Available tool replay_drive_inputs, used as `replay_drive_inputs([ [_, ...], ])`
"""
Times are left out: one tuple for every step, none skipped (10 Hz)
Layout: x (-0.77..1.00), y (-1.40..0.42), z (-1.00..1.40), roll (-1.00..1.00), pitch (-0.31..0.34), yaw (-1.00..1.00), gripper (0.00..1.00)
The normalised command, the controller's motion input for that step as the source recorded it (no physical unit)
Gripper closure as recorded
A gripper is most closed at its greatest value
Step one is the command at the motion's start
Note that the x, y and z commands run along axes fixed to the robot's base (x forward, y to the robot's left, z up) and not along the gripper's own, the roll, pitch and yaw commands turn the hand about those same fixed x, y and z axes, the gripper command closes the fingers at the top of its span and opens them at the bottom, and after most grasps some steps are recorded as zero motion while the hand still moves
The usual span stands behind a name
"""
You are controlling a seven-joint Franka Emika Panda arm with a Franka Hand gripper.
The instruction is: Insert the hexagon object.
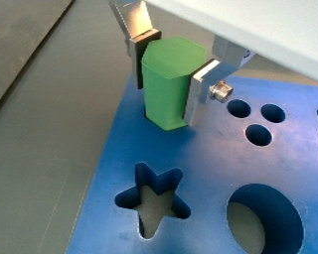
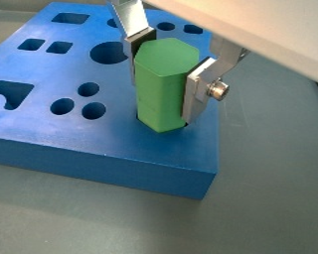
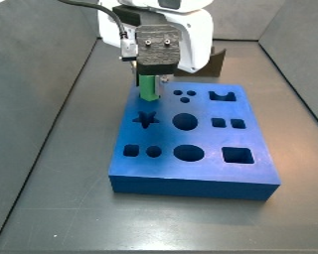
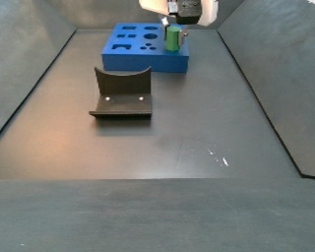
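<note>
Gripper (image 2: pixel 171 71) with green peg (image 2: pixel 161 84) over blue block (image 2: pixel 69 119), dark floor (image 4: pixel 187 138).

hexagon object (image 2: pixel 161 84): plain bright green
gripper (image 2: pixel 163 71): flat silver fingers (image 1: pixel 207 87), dark pads, white housing
blue block (image 3: pixel 248 172): uniform blue, dark cut-outs
curved block (image 4: pixel 121 94): dark grey
floor (image 4: pixel 187 138): matte dark grey

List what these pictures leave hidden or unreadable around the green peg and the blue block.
- Whether a hole lies under the hexagon object: its own lower end covers that spot in both wrist views.
- Whether it touches the blue block or hangs just above: not clear in any view.
- The gripper body: cut off by the frame edge in both wrist views; only the fingers and part of the white housing show.
- The block's cutouts: too small in a side view.
</note>
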Motion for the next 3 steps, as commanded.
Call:
replay_drive_inputs([
  [-0.27, 0.00, -0.02, 0.00, -0.139, 0.21, 1.00],
  [0.00, 0.00, 0.00, 0.03, 0.000, 0.00, 1.00],
  [0.00, 0.00, 0.00, 0.00, 0.000, 0.00, 1.00],
])
